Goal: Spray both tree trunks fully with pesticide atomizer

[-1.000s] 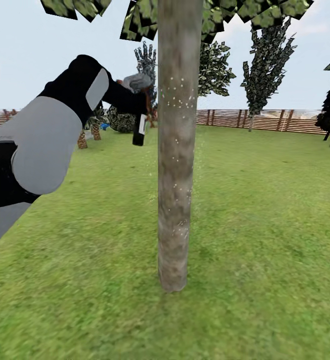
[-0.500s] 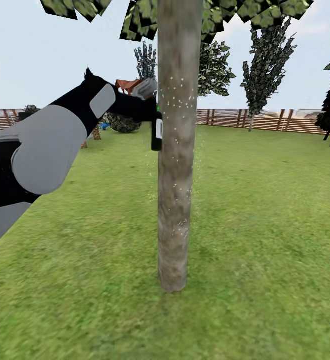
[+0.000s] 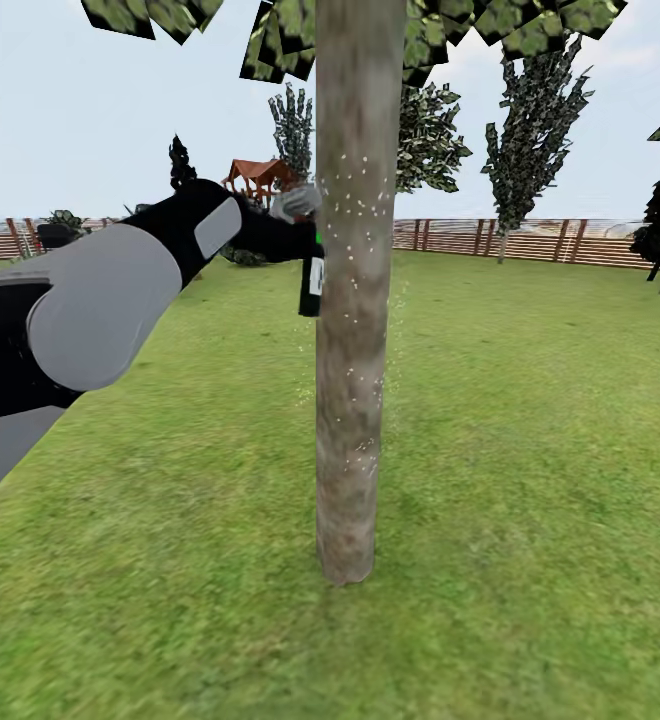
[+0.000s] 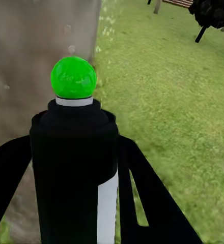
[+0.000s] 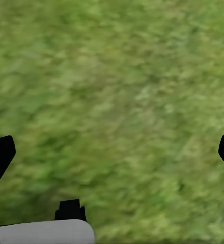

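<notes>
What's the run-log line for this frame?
left pincer: shut on pesticide atomizer | aimed at tree trunk | right pincer: open over grass

The middle of the head view is blocked by the tree trunk (image 3: 351, 330), a thick upright column rising from the lawn (image 3: 530, 450). The pesticide atomizer (image 3: 311, 282), held by the left gripper (image 3: 305, 240), is pressed just beside the trunk's left edge, so almost no gap is left there. To the trunk's right and in front of it, open grass is seen as far as the wooden fence (image 3: 500, 240). Beneath the spread fingers of the right gripper (image 5: 112, 152), unobstructed grass is shown.
</notes>
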